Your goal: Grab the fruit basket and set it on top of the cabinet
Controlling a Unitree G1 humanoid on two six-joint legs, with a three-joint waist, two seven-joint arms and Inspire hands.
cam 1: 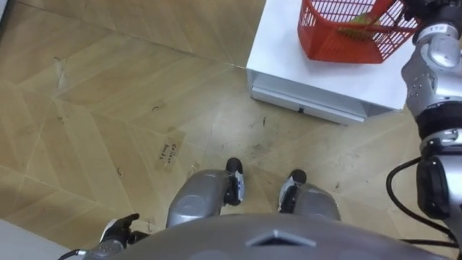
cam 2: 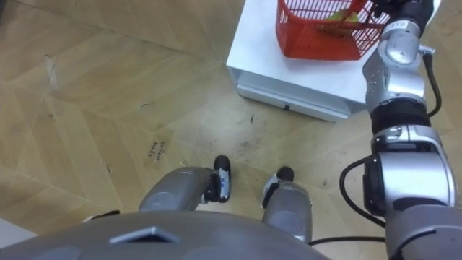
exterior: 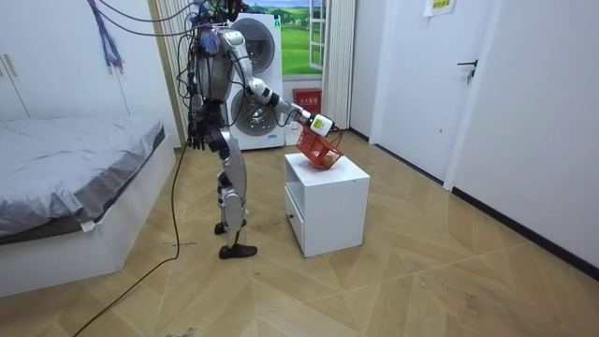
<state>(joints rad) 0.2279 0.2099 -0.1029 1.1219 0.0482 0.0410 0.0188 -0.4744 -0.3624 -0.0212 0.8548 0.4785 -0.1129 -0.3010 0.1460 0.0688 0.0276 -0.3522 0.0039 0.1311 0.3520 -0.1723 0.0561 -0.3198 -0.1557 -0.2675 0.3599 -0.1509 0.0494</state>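
The red mesh fruit basket (cam 1: 339,40) sits tilted over the white cabinet (cam 1: 285,54), with yellow-green fruit (cam 2: 336,22) inside. My right arm reaches forward along the view's right side. My right hand (cam 2: 395,10) is at the basket's near right rim, with dark fingers curled on it. In the room view the basket (exterior: 318,152) hangs slanted from that hand (exterior: 321,123), just above the cabinet top (exterior: 348,168). I stand right beside the cabinet. My left hand (cam 1: 120,230) hangs at my side, low on the left, fingers relaxed.
The cabinet has a drawer front (cam 1: 307,101) facing me, close to my feet. A bed (exterior: 65,159) stands on the room view's left, and a washing machine (exterior: 255,103) is behind me. Wooden floor (cam 1: 108,108) spreads to my left.
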